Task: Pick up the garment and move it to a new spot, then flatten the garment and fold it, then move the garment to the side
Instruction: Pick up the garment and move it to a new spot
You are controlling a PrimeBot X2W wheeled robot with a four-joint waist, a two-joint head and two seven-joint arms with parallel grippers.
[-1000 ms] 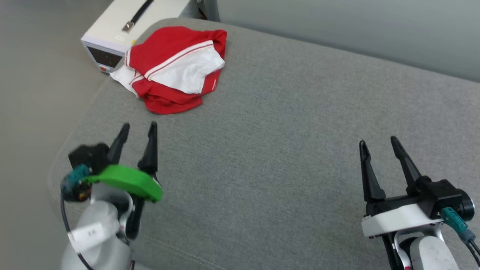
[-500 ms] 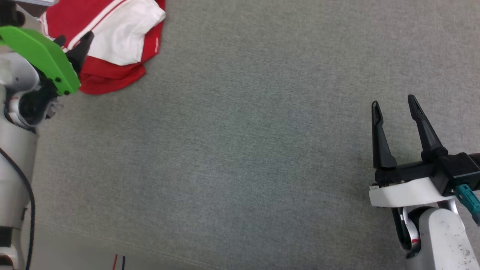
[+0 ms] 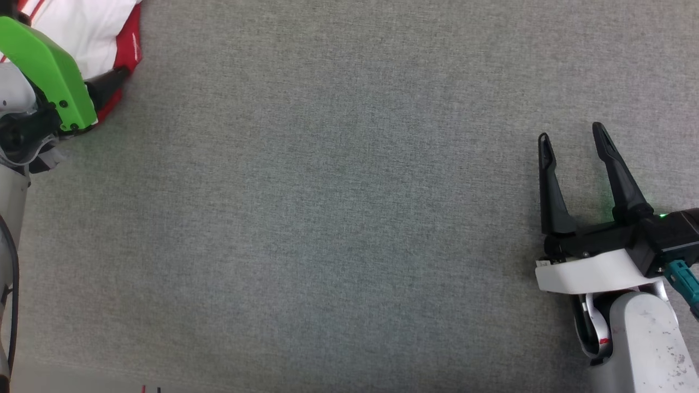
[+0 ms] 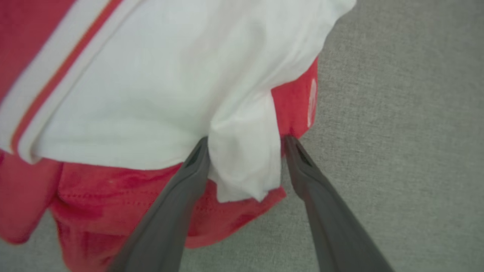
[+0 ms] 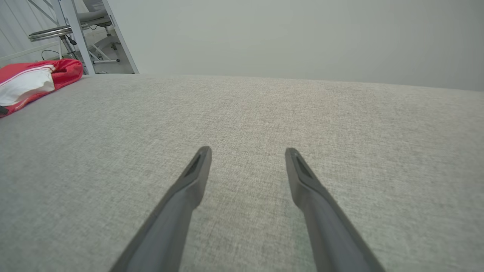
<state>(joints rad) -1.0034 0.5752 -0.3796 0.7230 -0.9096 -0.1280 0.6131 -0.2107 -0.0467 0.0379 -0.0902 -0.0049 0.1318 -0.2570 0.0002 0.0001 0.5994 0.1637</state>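
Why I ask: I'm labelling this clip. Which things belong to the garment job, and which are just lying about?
Job: garment; left hand, open astride its white fold; right hand, open; grey cushion.
Lying about: pale metal frame; chair behind it.

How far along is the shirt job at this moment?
Nothing looks done: the garment lies crumpled on the grey cushion. In hand: the left gripper, open, straddles a white fold of it, not yet closed. The right gripper hovers open above bare cushion. Remaining: lifting, moving, flattening, folding, setting aside.
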